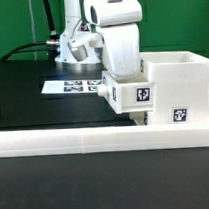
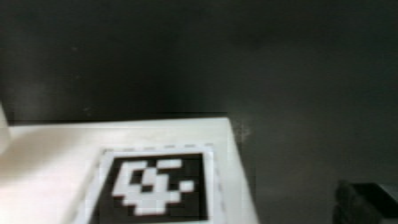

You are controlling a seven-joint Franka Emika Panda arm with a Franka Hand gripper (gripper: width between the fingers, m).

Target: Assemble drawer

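Observation:
The white boxy casing (image 1: 174,83) stands at the exterior view's right and bears a square tag on its front. A small white tray (image 1: 135,94) with a tag sits against the casing's left side. My gripper (image 1: 123,83) hangs straight over that tray, its fingertips hidden behind it. In the wrist view a white tagged surface (image 2: 157,180) lies just below the camera, blurred. One dark finger (image 2: 370,205) shows at the frame's edge, apart from the white part with dark table between them. The other finger is out of view. The second tray is partly in view, below the first.
A long low white bar (image 1: 95,141) runs across the front of the black table. The marker board (image 1: 73,86) lies flat behind the gripper, toward the exterior view's left. Black cables and the arm's base (image 1: 74,49) stand at the back.

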